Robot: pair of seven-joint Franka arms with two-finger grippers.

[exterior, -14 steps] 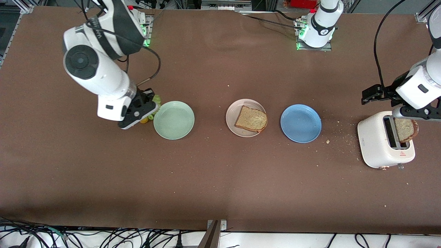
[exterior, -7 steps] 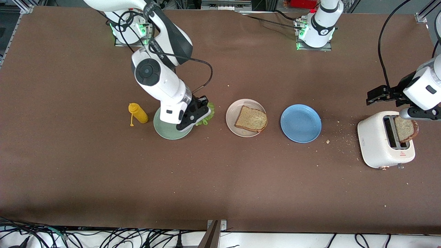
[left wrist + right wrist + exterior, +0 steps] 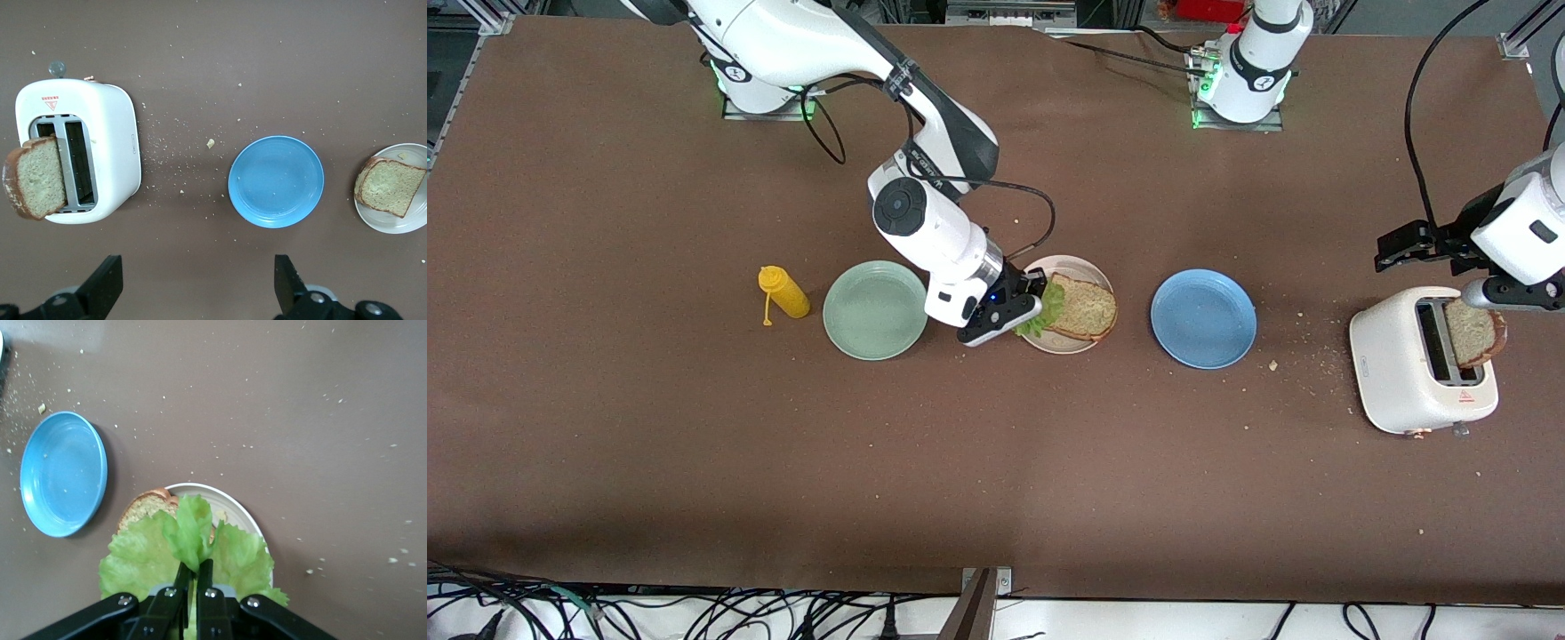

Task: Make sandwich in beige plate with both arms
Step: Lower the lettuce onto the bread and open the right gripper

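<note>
Right tool [image 3: 1030, 308], lettuce [image 3: 183, 550] pinched, now over beige plate [image 3: 1069, 263]

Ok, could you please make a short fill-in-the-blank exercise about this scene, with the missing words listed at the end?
1. The right gripper is shut on a green ____ leaf over the beige plate.
2. On the beige plate lies one slice of bread; a second slice sticks out of the white ____.
3. The left gripper is ____ and holds nothing.
4. The plate lying between the beige plate and the toaster is ____.

Missing words: lettuce; toaster; open; blue
</note>
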